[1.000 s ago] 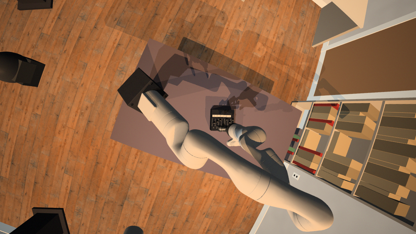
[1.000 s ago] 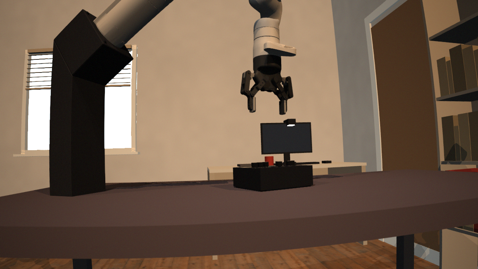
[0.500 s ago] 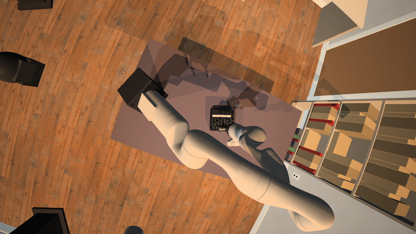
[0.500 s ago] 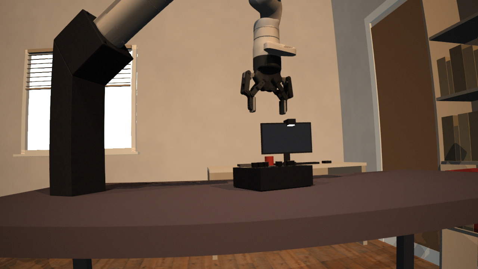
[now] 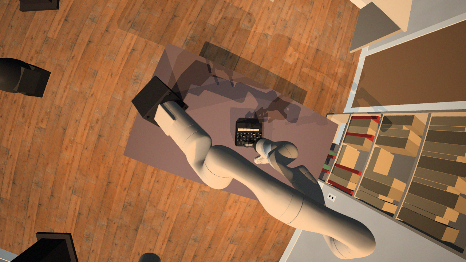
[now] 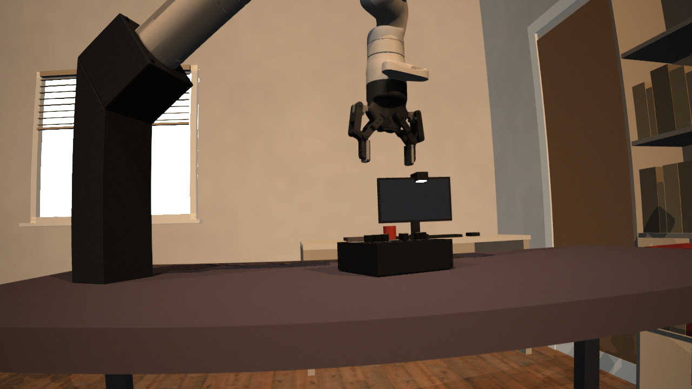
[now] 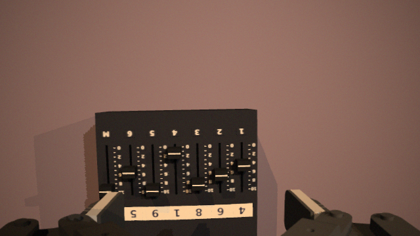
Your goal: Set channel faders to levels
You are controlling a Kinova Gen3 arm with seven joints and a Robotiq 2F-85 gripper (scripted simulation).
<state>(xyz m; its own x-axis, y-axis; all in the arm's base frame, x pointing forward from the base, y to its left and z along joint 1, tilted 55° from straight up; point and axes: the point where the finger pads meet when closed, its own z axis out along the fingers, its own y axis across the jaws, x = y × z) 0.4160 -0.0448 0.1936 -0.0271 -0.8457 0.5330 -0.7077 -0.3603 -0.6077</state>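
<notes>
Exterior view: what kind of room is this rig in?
Probably a home office or study. Behind the table with the lighting desk there is a side desk with a monitor, a window with blinds, bookshelves on the right, and a wood plank floor.

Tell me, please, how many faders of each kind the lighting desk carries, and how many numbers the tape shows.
Channel faders: 6
Master fader: 1
Faders on the lighting desk in total: 7
Numbers on the tape: 6
</notes>
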